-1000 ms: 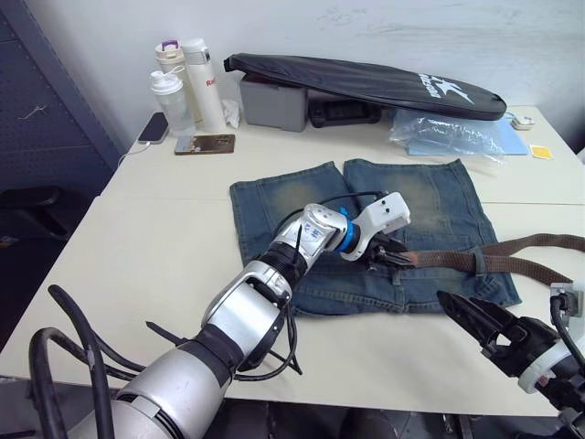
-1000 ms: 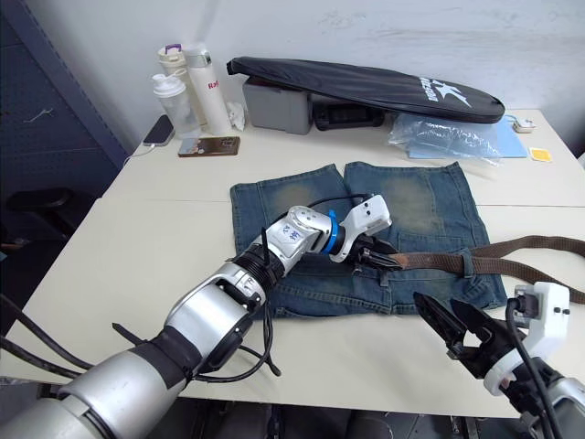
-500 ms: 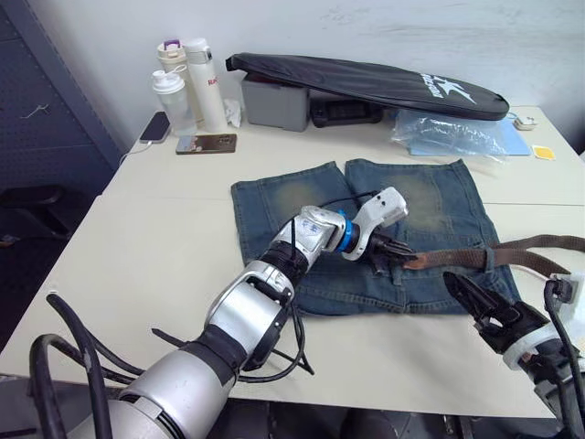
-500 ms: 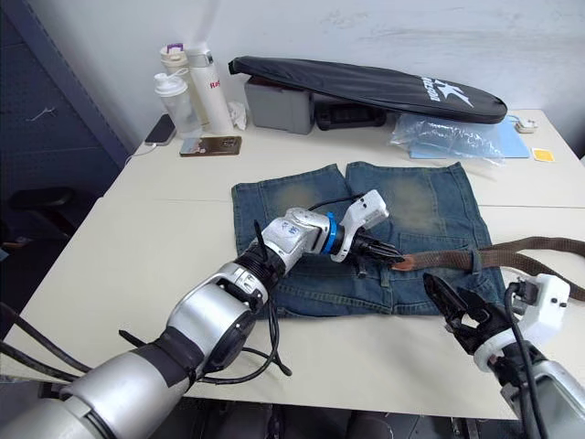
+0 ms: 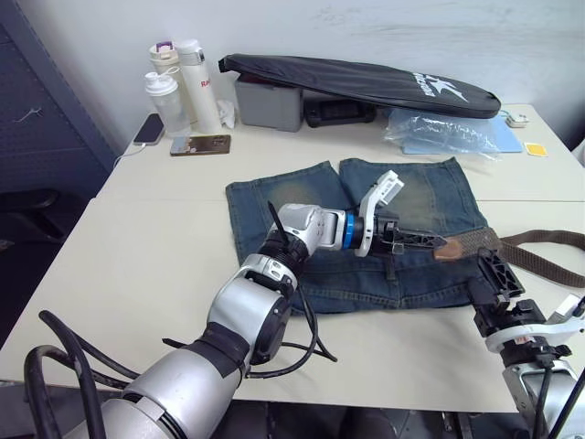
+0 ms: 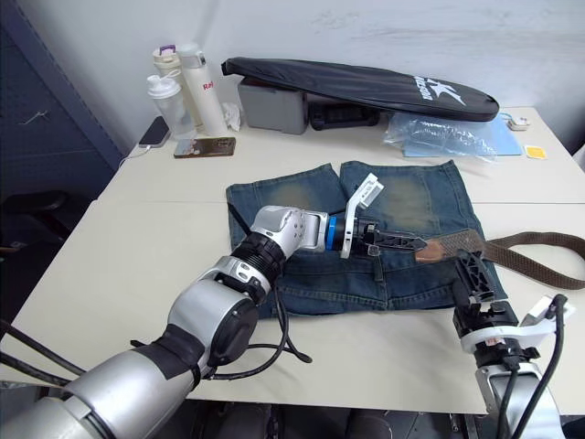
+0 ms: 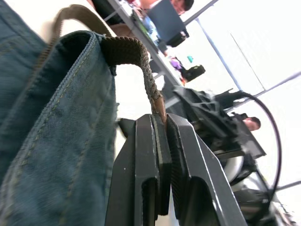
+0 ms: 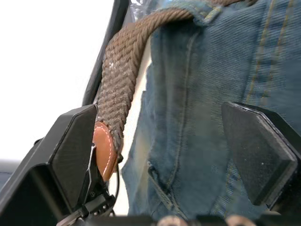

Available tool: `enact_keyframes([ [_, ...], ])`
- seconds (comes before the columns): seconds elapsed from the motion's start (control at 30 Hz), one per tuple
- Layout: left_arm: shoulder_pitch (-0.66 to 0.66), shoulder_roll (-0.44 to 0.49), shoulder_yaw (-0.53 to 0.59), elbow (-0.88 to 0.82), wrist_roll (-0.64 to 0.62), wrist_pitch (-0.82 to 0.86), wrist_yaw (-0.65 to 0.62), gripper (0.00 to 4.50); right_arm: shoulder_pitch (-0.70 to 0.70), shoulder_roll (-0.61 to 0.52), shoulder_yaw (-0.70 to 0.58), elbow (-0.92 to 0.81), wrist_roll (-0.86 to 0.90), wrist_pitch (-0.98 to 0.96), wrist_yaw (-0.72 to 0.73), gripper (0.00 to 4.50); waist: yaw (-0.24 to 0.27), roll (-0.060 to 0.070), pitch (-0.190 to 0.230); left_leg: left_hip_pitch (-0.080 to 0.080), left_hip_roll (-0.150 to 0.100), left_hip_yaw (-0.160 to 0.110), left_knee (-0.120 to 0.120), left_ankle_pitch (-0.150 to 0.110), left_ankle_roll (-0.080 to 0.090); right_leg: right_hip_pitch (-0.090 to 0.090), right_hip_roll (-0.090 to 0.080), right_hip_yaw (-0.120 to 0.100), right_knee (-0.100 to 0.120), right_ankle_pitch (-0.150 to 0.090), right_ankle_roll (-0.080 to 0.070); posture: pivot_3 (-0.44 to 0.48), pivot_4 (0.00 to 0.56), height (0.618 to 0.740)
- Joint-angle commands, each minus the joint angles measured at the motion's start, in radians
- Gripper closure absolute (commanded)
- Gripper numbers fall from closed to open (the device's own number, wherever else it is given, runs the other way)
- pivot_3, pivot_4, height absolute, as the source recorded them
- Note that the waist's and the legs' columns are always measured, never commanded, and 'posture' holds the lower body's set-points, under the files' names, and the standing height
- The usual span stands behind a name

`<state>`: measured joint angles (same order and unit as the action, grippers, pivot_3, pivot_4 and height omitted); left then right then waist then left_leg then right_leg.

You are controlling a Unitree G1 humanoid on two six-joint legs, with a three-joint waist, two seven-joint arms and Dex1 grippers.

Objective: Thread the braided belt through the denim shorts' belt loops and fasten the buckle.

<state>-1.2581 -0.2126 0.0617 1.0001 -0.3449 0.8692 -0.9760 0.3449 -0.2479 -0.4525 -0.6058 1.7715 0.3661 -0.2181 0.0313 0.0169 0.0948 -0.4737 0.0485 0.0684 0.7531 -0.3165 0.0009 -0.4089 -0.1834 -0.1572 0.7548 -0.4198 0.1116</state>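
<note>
From the head camera, the denim shorts (image 5: pixel 366 229) lie flat mid-table with the waistband toward the robot, and there's plenty of bare table (image 5: pixel 146 247) out past their left edge. The left gripper (image 5: pixel 416 241) reaches across the shorts and is pinched on the reddish tip of the braided belt (image 5: pixel 475 242), which runs off past the shorts' right edge toward the table's right side. The right gripper (image 6: pixel 473 274) sits at the shorts' right waist corner, just beside that tip. Behind the shorts there's a long black bag (image 5: pixel 366 82) with white lettering I can't make out, and a white bottle (image 5: pixel 196 78) with red letters, maybe "Ra". Left wrist view: the fingers (image 7: pixel 186 160) are squeezed tight on the belt's end, right next to a folded denim edge. Right wrist view: the pads (image 8: pixel 70 146) are spread wide with nothing in them, and the belt's tan tip shows past one pad, denim behind.
</note>
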Motion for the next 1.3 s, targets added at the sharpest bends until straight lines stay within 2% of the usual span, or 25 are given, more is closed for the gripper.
enact_keyframes([
  [0.03,-0.007,0.007,0.017,-0.059,-0.039,0.028,-0.009,4.44,-0.019,0.021,0.008,0.014,0.014,-0.007,0.048,0.0,-0.005,0.0,0.0,0.0,0.0,0.0,0.0,0.0,0.0,0.0,0.0,0.0,0.001,0.0,0.0,0.0,0.15,0.622],
  [0.27,0.014,0.02,0.003,-0.087,-0.035,0.039,-0.005,4.44,-0.053,0.002,-0.013,0.06,-0.026,-0.004,0.123,0.0,-0.008,0.0,0.0,0.001,0.0,0.0,0.001,0.0,0.0,-0.003,0.0,0.0,0.003,0.0,-0.001,0.0,0.15,0.622],
  [0.57,0.03,0.044,-0.019,-0.092,-0.018,0.019,-0.007,4.44,-0.104,-0.092,-0.024,0.099,-0.051,0.056,0.255,0.0,-0.007,0.0,0.0,0.001,0.0,0.0,0.001,0.0,0.0,-0.003,0.0,0.0,0.003,0.0,-0.001,0.0,0.15,0.622],
  [0.87,0.042,0.052,-0.034,-0.1,-0.02,0.011,-0.004,4.44,-0.202,-0.144,-0.027,0.188,-0.052,0.105,0.289,0.0,-0.006,0.0,0.0,0.001,0.0,0.001,0.002,0.0,0.0,-0.003,-0.001,0.0,0.004,0.0,-0.001,0.0,0.15,0.622],
  [0.97,0.044,0.061,-0.039,-0.098,-0.017,0.003,-0.004,4.5,-0.215,-0.145,-0.027,0.204,-0.051,0.121,0.293,0.84,-0.006,0.0,0.0,0.001,0.0,0.001,0.002,0.0,0.0,-0.003,-0.001,0.0,0.004,0.0,-0.001,0.0,0.15,0.622],
  [1.0,0.045,0.063,-0.04,-0.098,-0.016,0.001,-0.005,4.5,-0.218,-0.143,-0.029,0.207,-0.05,0.124,0.294,1.41,-0.006,0.0,0.0,0.001,0.0,0.001,0.002,0.0,0.0,-0.003,-0.001,0.0,0.004,0.0,-0.001,0.0,0.15,0.622],
  [1.03,0.048,0.066,-0.048,-0.099,-0.011,-0.007,-0.009,4.5,-0.221,-0.14,-0.031,0.211,-0.048,0.126,0.294,1.75,-0.006,0.0,0.0,0.001,0.0,0.001,0.002,0.0,0.0,-0.003,-0.001,0.0,0.005,0.0,-0.001,0.0,0.15,0.622],
  [1.2,0.057,0.075,-0.065,-0.106,-0.002,-0.02,-0.021,4.5,-0.227,-0.125,-0.032,0.216,-0.045,0.126,0.293,4.12,-0.006,0.0,0.0,0.001,0.0,0.001,0.002,0.0,0.0,-0.003,-0.001,0.0,0.005,0.0,-0.001,0.0,0.15,0.622],
  [1.23,0.059,0.076,-0.065,-0.106,-0.001,-0.024,-0.019,4.5,-0.227,-0.123,-0.031,0.216,-0.048,0.127,0.293,4.39,-0.006,0.0,0.0,0.001,0.0,0.001,0.002,0.0,0.0,-0.003,-0.001,0.0,0.005,0.0,-0.001,0.0,0.15,0.622],
  [1.3,0.057,0.077,-0.052,-0.103,-0.008,-0.033,-0.005,4.5,-0.23,-0.119,-0.028,0.216,-0.05,0.127,0.29,4.39,-0.007,0.0,0.0,0.001,0.0,0.001,0.002,0.0,0.0,-0.003,-0.001,0.0,0.005,0.0,-0.001,0.0,0.15,0.622],
])
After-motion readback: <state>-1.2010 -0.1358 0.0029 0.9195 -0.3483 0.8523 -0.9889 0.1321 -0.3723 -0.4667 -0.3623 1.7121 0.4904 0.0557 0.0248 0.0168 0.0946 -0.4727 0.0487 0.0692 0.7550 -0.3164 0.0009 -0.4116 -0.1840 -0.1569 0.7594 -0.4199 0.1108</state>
